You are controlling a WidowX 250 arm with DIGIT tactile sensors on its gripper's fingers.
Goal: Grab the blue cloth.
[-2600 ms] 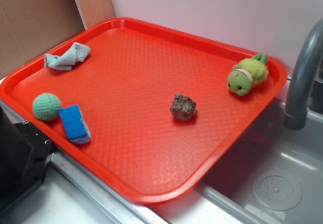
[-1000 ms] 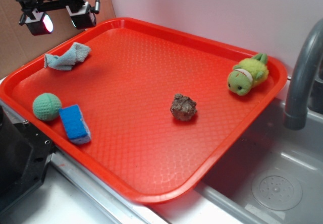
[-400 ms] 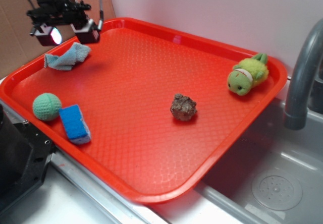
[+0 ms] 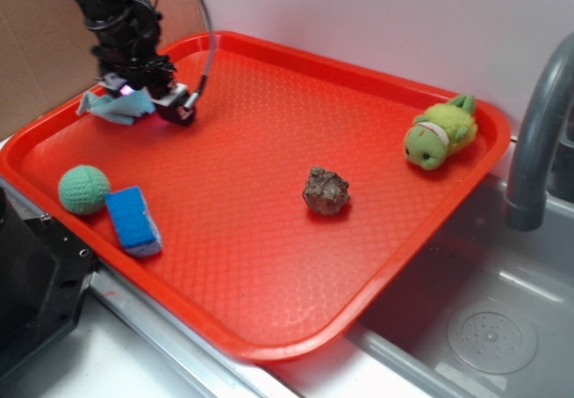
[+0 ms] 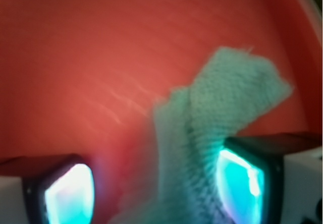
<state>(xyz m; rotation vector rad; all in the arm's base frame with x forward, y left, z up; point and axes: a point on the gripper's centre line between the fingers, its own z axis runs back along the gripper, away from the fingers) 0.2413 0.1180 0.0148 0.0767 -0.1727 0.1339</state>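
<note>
We list one red tray (image 4: 269,263) with a textured floor and a raised rim, resting partly over a grey sink (image 4: 484,326). On it, near the left front edge, we count a green knitted ball (image 4: 82,189) just beside a bright blue sponge block (image 4: 134,220). Toward the middle lies a brown, lumpy rock-like piece (image 4: 326,190). At the far right corner we note a yellow-green plush toy (image 4: 439,132). A grey faucet (image 4: 536,129) stands at right; brown cardboard (image 4: 45,48) stands behind at left.
</note>
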